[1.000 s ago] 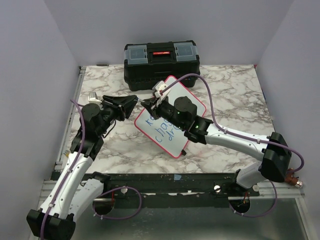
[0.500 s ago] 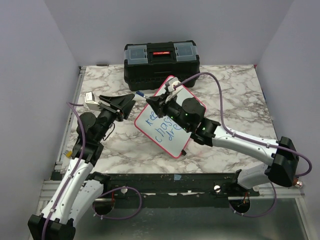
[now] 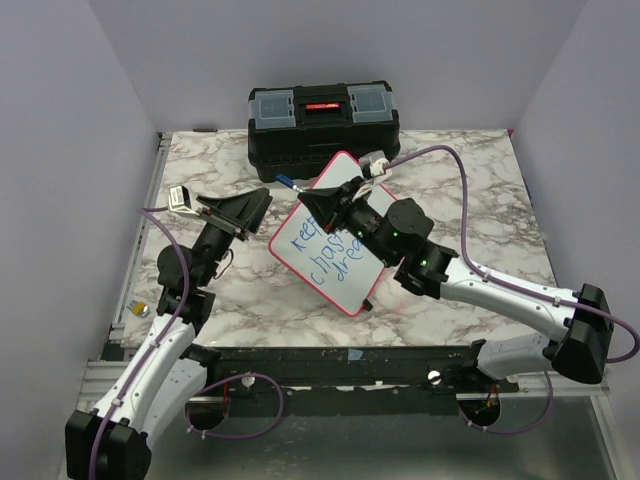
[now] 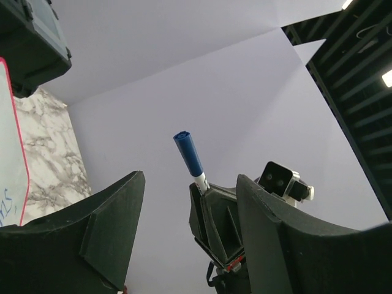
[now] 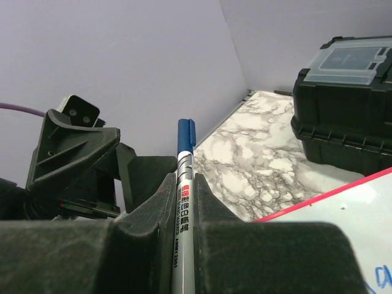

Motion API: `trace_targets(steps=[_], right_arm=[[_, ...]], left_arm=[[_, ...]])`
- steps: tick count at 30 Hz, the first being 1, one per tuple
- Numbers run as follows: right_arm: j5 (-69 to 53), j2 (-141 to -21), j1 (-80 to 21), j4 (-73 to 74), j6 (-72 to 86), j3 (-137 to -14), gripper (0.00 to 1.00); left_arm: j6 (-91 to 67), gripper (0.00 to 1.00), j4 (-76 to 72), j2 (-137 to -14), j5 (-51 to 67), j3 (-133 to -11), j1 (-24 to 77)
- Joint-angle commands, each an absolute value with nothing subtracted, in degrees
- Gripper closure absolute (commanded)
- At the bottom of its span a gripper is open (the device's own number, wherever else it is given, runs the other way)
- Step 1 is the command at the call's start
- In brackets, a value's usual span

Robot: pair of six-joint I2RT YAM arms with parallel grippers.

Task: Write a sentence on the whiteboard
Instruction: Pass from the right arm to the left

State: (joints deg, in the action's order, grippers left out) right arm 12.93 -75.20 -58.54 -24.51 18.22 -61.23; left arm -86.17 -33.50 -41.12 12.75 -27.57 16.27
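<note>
The flat white whiteboard with a thin red rim [image 3: 338,292] is lying askew on the marbled desk [image 3: 470,190], just in front of the black plastic toolbox [image 3: 322,125], and is bearing the blue handwritten sentence [image 3: 325,255]. Also in front of the toolbox, the right tool [image 5: 184,180] is pinching a white, blue-capped marker [image 5: 185,147]. Front-left of the toolbox, the left tool [image 3: 262,212] is gaping with nothing in it.

whiteboard [image 3: 338,292] white, red rim | sentence [image 3: 322,252] blue | marker [image 5: 184,177] blue-capped | toolbox [image 3: 322,135] black
</note>
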Motion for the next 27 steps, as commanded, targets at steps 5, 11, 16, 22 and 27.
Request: trace_targets(steps=[5,11,16,22,27], right_arm=[[9.2,-74.6,-58.9,-27.4,22.1,-60.6,0.99],[8.3,-75.5,-58.9,-27.6,22.7,-60.9,0.99],[7.0,-76.3,-58.9,-27.7,22.9,-61.2,0.99],[5.7,-77.0,-58.9,-27.8,23.3,-61.3,0.99],[4.4,-77.5,-58.9,-27.8,23.5,-61.4,0.99]], left_arm=[[-86.1,0.37,-48.1,-44.6,17.5,-27.3,16.9],[-86.5,0.37,-49.7,-46.6,18.0,-27.8,17.8],[-86.8,0.39,-50.6,-47.8,17.8,-28.1,18.7],[-87.1,0.46,-50.8,-48.5,17.4,-28.5,19.2],[-87.1,0.50,-51.4,-49.1,17.6,-28.6,19.5]])
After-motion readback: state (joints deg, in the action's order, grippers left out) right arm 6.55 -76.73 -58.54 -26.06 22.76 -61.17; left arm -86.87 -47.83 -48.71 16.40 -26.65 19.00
